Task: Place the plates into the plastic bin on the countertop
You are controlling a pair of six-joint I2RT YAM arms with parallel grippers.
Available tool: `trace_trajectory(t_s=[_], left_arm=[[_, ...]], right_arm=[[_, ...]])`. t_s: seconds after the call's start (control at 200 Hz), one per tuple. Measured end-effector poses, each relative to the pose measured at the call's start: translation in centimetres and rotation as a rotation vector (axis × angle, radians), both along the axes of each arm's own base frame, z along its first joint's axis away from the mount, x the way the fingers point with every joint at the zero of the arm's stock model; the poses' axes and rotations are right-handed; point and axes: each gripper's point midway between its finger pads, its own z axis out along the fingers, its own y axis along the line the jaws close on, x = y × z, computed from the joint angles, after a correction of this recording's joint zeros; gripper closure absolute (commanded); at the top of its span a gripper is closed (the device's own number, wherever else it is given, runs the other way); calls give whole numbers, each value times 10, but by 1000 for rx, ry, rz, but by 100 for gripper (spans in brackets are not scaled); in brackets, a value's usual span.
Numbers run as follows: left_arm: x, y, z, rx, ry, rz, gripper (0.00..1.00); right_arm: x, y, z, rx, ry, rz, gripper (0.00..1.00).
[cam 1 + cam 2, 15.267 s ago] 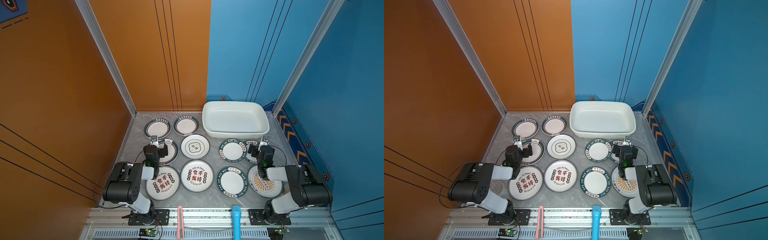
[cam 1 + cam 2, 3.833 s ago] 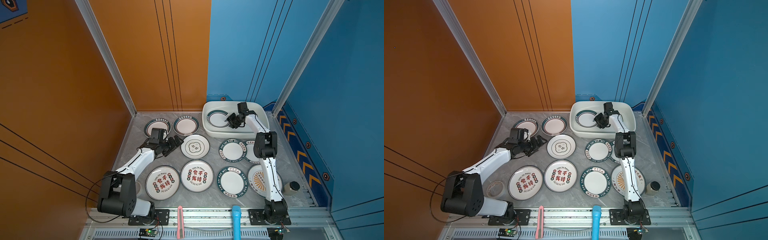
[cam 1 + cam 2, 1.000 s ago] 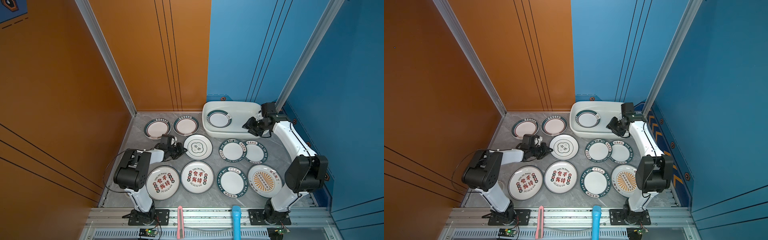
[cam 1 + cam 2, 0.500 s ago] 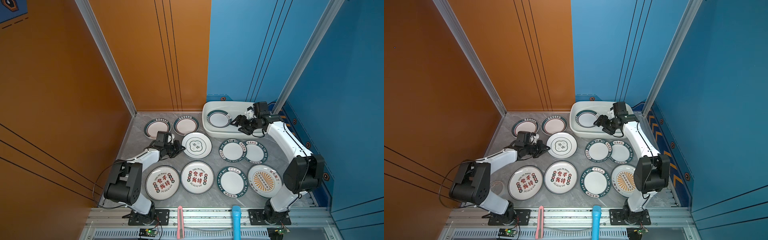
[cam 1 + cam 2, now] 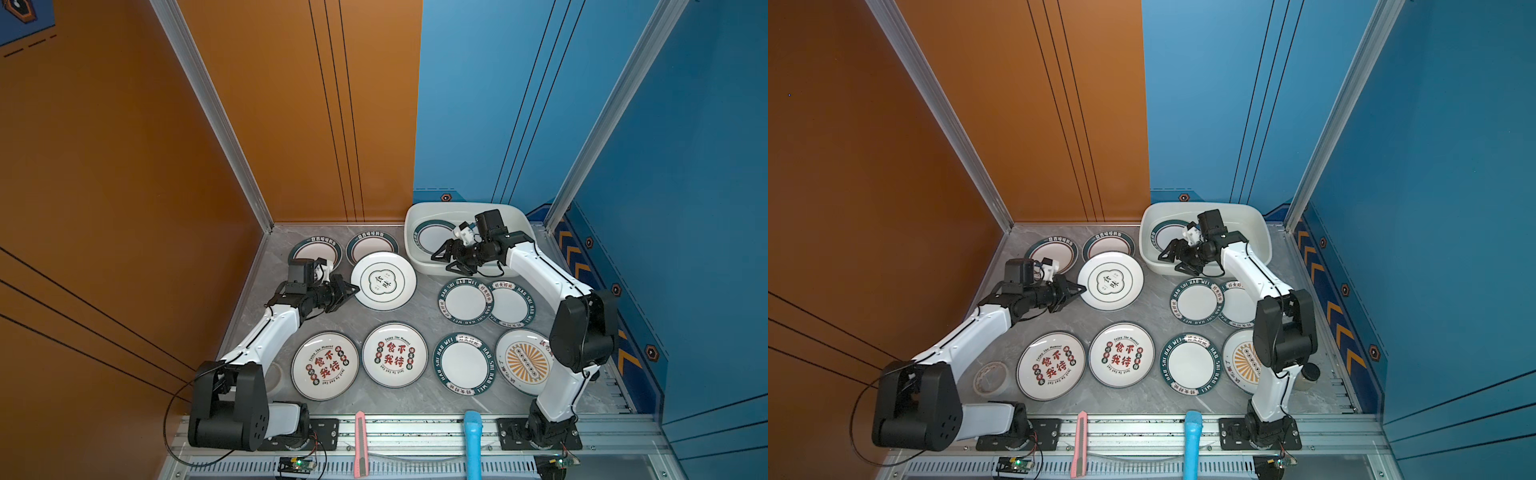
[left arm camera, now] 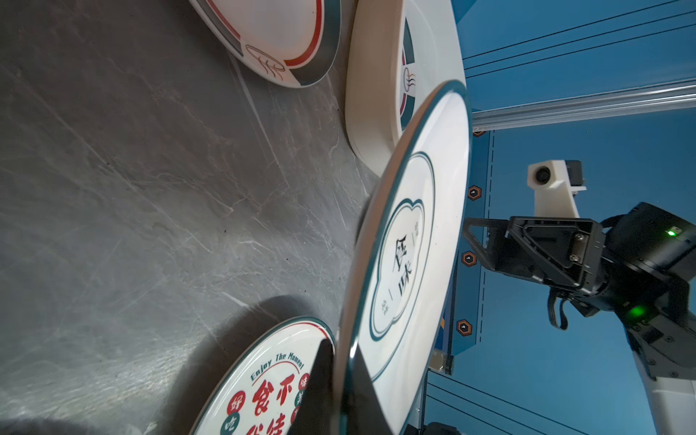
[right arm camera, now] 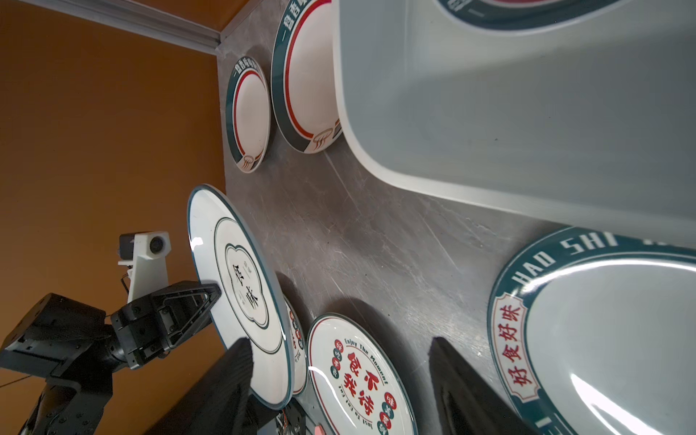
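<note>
While seemingly aloft, plate [image 5: 383, 281] juts from left gripper [image 5: 354, 288].

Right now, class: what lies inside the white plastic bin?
One green-rimmed plate lies in the plastic bin. The right pincer and arm hide part of its floor.

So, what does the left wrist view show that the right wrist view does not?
Left wrist only: the right arm's camera and the blue wall. Right wrist only: the left arm's camera, the orange wall. Both: the cloud-emblem plate, raised and clamped at its rim by the left gripper, an Enjoy The Moment plate, the plastic bin, the countertop.
</note>
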Motion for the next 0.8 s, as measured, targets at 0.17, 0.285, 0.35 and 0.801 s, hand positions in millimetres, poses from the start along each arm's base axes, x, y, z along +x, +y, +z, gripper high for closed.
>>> trace_trajectory(t_s=[0.17,0.285,0.35,0.801], left_arm=[[-2,-1,-1,-4,10,-4,100],[-2,-1,-1,-4,11,-4,100],[-2,-1,-1,-6,12,-3,100],[4,-4,14,-23,-10,-20,100]], right_arm=[[-1,25,5,42,-9,66,30],[-2,36,7,62,-13,96,31],[-2,40,8,70,-13,107,31],[-10,74,-5,96,21,193,51]])
